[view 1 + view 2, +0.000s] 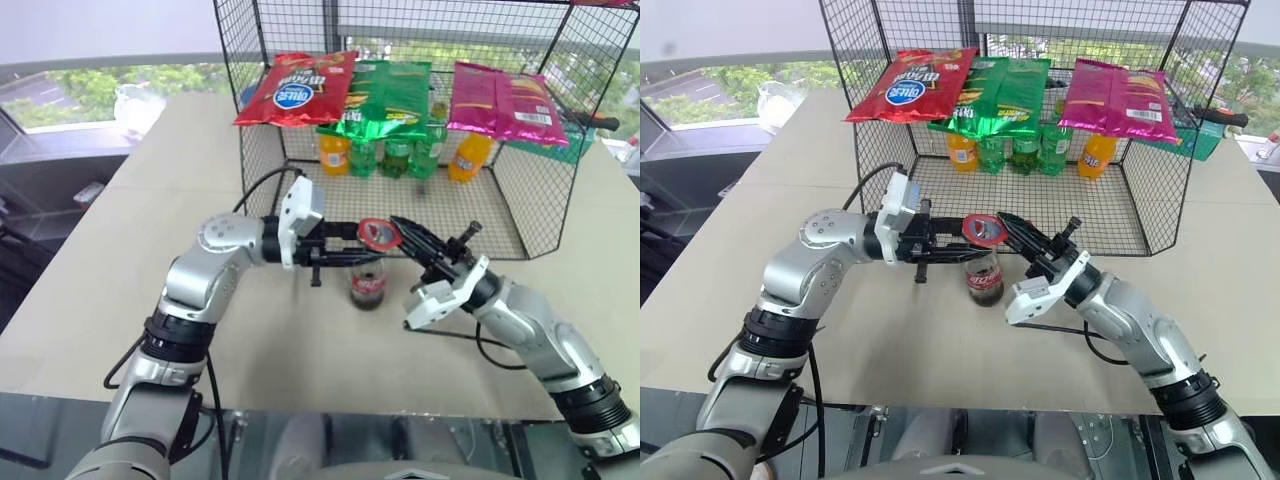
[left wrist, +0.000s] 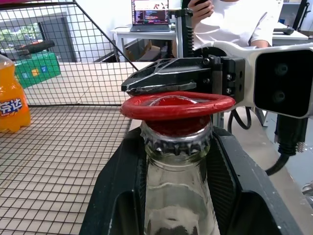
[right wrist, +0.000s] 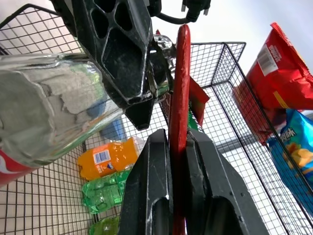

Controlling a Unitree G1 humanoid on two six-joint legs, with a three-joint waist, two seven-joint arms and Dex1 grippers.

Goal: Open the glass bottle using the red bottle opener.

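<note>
Red opener (image 1: 380,234) over a clear glass bottle (image 1: 367,287) of dark cola with a red label (white script), black gripper fingers (image 2: 230,171), and red, green and pink snack bags (image 1: 385,98) above orange and green bottles (image 1: 398,155).

White cola script on the glass bottle (image 1: 367,287) label.
</note>
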